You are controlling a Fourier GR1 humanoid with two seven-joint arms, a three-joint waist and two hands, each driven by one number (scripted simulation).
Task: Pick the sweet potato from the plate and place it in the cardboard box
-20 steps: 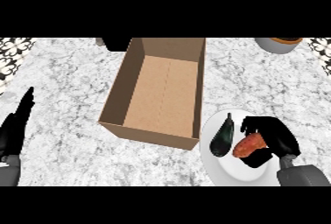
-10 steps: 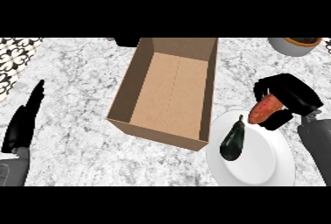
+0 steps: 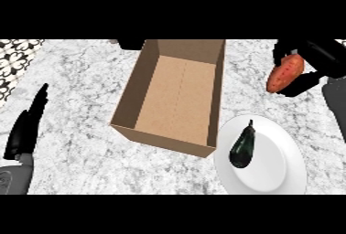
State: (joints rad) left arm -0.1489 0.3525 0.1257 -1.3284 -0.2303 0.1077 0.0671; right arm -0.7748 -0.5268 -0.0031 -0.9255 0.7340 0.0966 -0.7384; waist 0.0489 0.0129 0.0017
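My right hand (image 3: pixel 316 57) is at the upper right, above the counter, with its fingers curled round the orange sweet potato (image 3: pixel 284 74). The sweet potato hangs to the right of the open cardboard box (image 3: pixel 174 93) and above the far side of the white plate (image 3: pixel 270 167). The box stands in the middle of the marble counter and holds nothing that I can see. At the left edge my left hand (image 3: pixel 25 123) rests open, fingers up.
A dark eggplant (image 3: pixel 243 144) lies on the plate's left half. A dark object (image 3: pixel 128 44) shows at the back, just left of the box's far end. A patterned surface (image 3: pixel 15 59) borders the counter at the upper left.
My right hand has lifted the sweet potato off the plate and carried it up and away, to beside the box's right wall. The left hand has stayed put.
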